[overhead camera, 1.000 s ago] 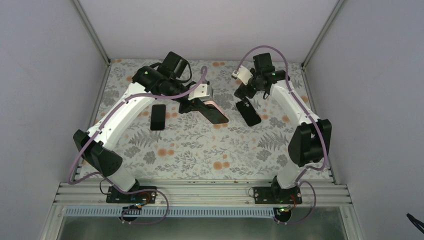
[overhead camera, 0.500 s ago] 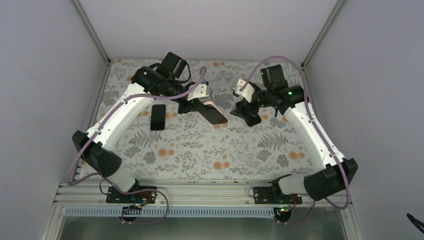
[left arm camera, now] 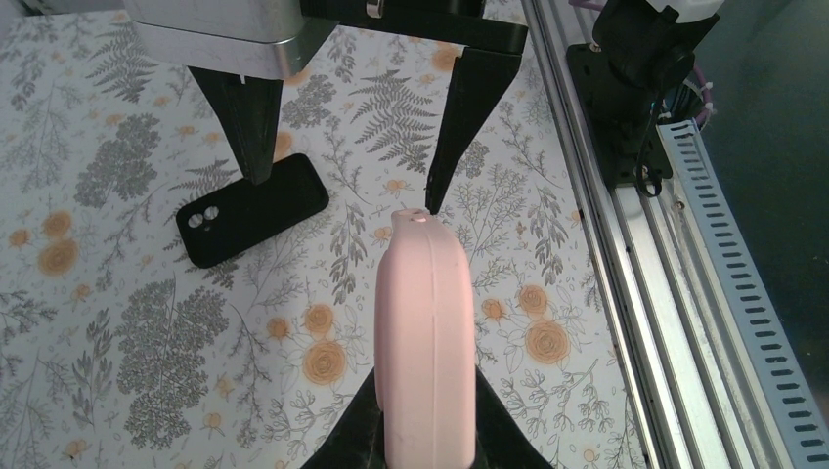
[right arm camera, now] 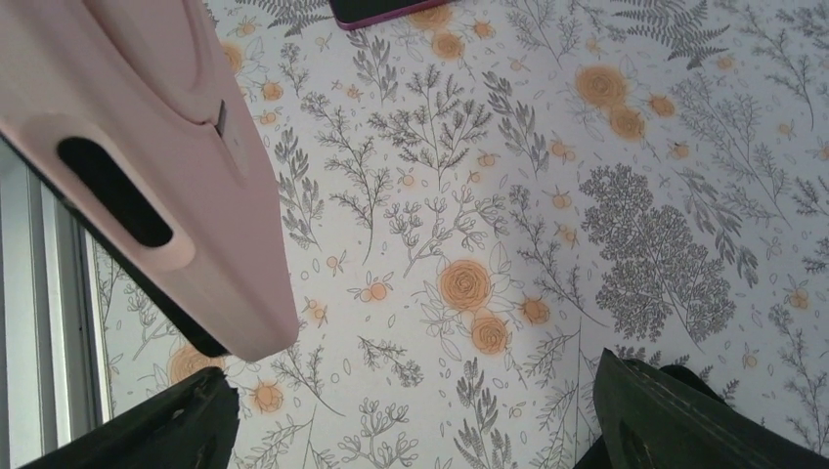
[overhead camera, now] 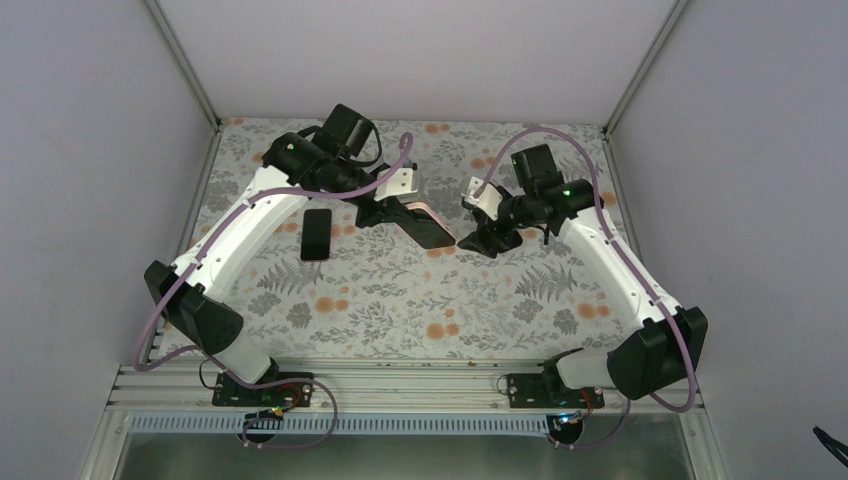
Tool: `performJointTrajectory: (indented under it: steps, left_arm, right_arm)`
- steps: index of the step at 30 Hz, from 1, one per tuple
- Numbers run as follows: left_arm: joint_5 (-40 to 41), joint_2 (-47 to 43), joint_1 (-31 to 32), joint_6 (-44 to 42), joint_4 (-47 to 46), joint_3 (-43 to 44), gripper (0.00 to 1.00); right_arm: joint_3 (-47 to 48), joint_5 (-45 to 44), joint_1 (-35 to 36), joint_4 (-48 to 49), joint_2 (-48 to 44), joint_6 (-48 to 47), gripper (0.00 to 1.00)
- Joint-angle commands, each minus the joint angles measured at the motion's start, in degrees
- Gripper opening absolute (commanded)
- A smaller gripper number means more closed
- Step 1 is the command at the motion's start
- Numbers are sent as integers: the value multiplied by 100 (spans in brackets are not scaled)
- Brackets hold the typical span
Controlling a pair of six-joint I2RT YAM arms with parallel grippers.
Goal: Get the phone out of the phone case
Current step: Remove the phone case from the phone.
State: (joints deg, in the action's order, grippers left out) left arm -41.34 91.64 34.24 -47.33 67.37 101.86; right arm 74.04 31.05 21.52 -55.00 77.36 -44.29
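My left gripper (overhead camera: 396, 212) is shut on a phone in a pink case (overhead camera: 428, 224) and holds it above the table; the case stands edge-on between the fingers in the left wrist view (left arm camera: 426, 332). My right gripper (overhead camera: 474, 238) is open and empty at the phone's free end. In the right wrist view the pink case (right arm camera: 147, 166), with the dark phone under it, ends just above the left finger (right arm camera: 176, 430); the other finger (right arm camera: 675, 420) is far to the right. The right gripper's fingers (left arm camera: 469, 107) show beyond the case in the left wrist view.
A black phone case with camera holes (left arm camera: 252, 209) lies on the floral table under the right gripper. Another dark phone (overhead camera: 317, 233) lies flat at the left, its edge showing in the right wrist view (right arm camera: 376, 10). The metal rail (left arm camera: 635, 293) runs along the near edge.
My right arm has swung out and brought its open gripper toward the near edge, from over the black case to the free end of the pink-cased phone. The left arm has held still.
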Motion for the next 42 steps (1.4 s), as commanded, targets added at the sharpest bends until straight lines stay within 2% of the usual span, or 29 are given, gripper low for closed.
performJointTrajectory:
  steps: [1,33,37,42]
  left_arm:
    - [-282,-106,-9,13,-191,190,2]
    - [-422,-79,-14,-101,-99,230,2]
    - [-577,-45,-14,-110,-88,260,2]
    - [-1241,63,-14,-182,47,389,2]
  right_arm:
    - [-101,202,63,278,57,122,93]
    - [247,-161,75,995,422,550,93]
    - [297,-415,77,1484,426,795,94]
    - [440,-689,74,2385,706,1265,96]
